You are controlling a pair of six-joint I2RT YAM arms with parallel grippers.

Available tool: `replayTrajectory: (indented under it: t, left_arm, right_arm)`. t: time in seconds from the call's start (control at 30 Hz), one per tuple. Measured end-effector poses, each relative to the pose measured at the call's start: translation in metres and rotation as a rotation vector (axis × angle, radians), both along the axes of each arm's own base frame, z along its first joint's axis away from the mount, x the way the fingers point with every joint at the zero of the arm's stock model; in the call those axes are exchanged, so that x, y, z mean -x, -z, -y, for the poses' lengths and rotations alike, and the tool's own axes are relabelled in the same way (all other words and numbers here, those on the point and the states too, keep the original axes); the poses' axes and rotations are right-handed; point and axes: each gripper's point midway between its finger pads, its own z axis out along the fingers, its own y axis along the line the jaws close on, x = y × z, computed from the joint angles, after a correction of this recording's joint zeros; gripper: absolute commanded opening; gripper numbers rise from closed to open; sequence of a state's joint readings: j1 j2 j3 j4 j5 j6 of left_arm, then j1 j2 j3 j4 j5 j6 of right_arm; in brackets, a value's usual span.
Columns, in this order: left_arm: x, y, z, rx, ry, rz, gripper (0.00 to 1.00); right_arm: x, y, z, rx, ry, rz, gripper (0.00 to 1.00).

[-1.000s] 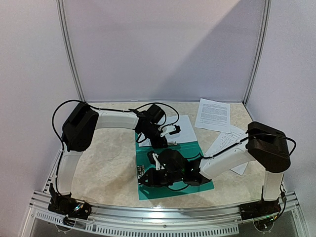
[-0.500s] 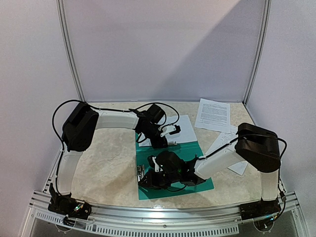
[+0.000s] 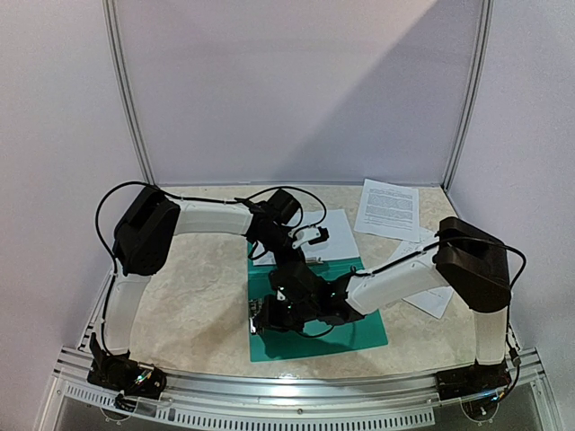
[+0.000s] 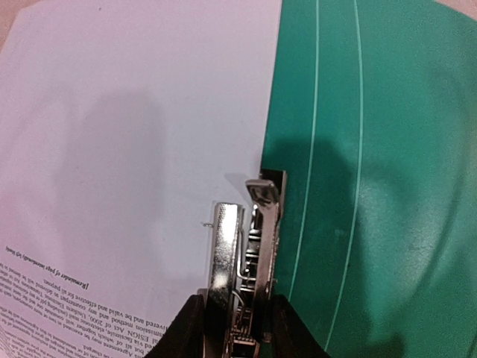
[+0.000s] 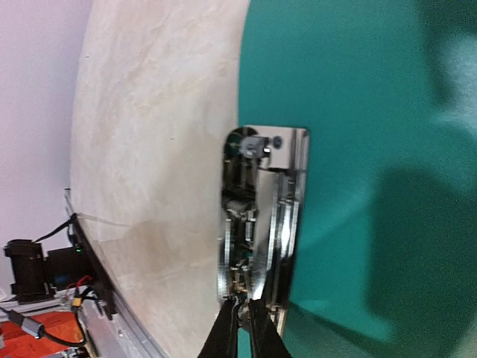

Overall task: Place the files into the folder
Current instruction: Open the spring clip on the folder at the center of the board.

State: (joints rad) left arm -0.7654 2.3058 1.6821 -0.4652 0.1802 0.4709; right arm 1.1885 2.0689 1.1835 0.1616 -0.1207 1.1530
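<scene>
Folder [image 3: 359, 330]: teal, flat on worktop [image 3: 198, 287], centre, btwn the two arms. One printed sheet [image 3: 334, 235] lies at its far edge, overlapping or butting it; can't tell if it's tucked under anything. Other files well apart to the R: one [image 3: 388, 208] at the back, more partly hidden under R arm.

Far clip [image 4: 253, 239]: metal, sits right on the sheet/folder boundary. L tool [image 4: 237, 322] straddles its near end, fingers part-closed and pressed on either side, so it grips that clip.

Left-edge clip [image 5: 261, 216]: metal plate at folder's edge beside bare worktop. R tool [image 5: 241, 328] narrow, tips almost together at the clip's near end; looks like it nips a thin lever part.

Step, my read: working the clip(s) open so paper can go in. No sheet secured yet; early stage.

Next calls for: clip lifted and kept up, sheet edge slid squarely beneath, w/o dragging the folder across the worktop.
</scene>
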Motion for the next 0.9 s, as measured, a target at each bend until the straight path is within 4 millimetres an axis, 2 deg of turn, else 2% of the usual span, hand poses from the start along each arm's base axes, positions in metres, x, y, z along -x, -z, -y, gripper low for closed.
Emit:
replayTrajectory:
  t: [0.13, 0.3, 0.37, 0.57, 0.8, 0.9]
  left_arm:
    - [0.000, 0.000, 0.000, 0.000, 0.000, 0.000, 0.32]
    - [0.000, 0.000, 0.000, 0.000, 0.000, 0.000, 0.32]
    - [0.000, 0.000, 0.000, 0.000, 0.000, 0.000, 0.32]
    - [0.000, 0.000, 0.000, 0.000, 0.000, 0.000, 0.32]
    - [0.000, 0.000, 0.000, 0.000, 0.000, -0.001, 0.32]
    - [0.000, 0.000, 0.000, -0.001, 0.000, -0.002, 0.32]
  right_arm:
    - [-0.002, 0.001, 0.004, 0.089, -0.013, 0.034, 0.11]
    - [-0.003, -0.029, -0.018, 0.091, -0.088, 0.129, 0.11]
    - [-0.001, -0.033, -0.022, 0.093, -0.116, 0.155, 0.11]
    - [0.011, -0.019, -0.010, 0.209, -0.207, 0.197, 0.20]
    - [0.014, -0.029, -0.019, 0.297, -0.344, 0.317, 0.19]
    - [0.015, -0.027, -0.021, 0.331, -0.380, 0.346, 0.19]
